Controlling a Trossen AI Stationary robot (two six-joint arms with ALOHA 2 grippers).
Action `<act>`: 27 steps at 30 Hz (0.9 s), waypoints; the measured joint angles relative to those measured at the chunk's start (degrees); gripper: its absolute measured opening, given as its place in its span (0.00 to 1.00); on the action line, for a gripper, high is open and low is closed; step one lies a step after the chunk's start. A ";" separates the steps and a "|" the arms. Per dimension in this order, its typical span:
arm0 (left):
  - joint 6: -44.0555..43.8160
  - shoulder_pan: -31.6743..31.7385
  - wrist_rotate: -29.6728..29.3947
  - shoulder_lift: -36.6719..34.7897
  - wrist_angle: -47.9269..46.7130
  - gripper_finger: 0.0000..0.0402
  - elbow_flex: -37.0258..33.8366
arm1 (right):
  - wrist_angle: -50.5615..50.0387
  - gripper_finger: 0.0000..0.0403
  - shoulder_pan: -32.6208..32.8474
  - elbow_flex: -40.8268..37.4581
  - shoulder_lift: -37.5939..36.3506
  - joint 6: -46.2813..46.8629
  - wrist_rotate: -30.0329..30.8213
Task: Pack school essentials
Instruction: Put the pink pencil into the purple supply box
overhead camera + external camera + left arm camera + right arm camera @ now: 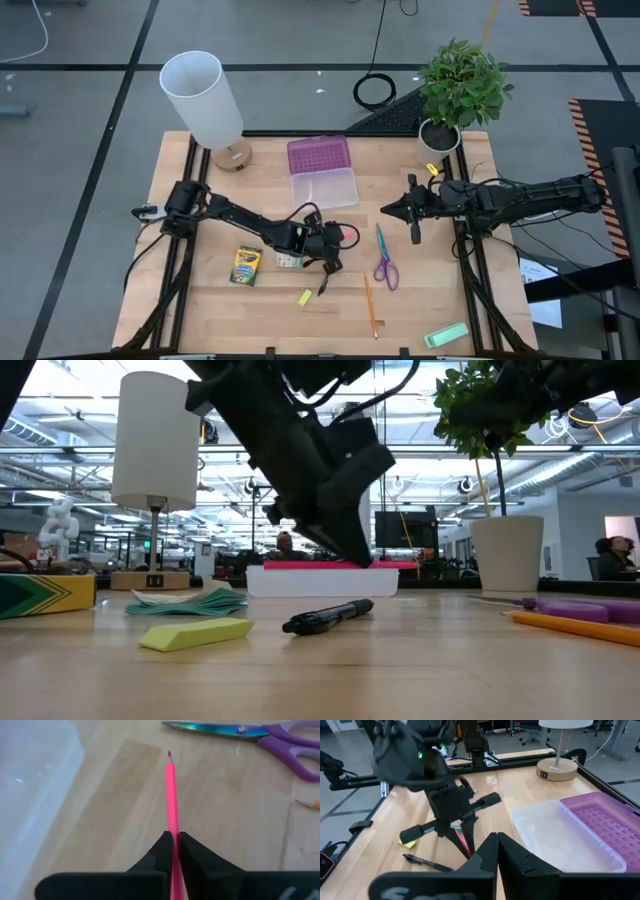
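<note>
Between the left gripper [174, 840] fingers, pink pencil [171, 790] clamped, tip pointing forward

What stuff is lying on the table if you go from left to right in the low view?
Crayon box → teal-edged packet → yellow block → black pen → purple-handled scissors, orange pencil just in front.

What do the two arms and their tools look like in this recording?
Both arms are black and jointed, with black cables running along the links. The left tool ends in two dark wedge-shaped fingers; a green light glows on its wrist housing. The right tool has matching black fingers, tapering to a point.
</note>
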 joint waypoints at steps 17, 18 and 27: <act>14.69 4.60 2.21 -11.51 -5.41 0.06 0.02 | 6.34 0.22 2.71 -5.42 0.02 -0.73 2.55; 15.72 5.02 2.22 -12.50 -5.97 0.06 0.02 | 6.32 0.25 2.99 -5.42 -0.01 -1.35 3.42; 25.73 9.71 2.46 -16.60 -9.33 0.06 0.00 | 5.78 0.47 5.01 -5.42 0.00 -4.35 8.97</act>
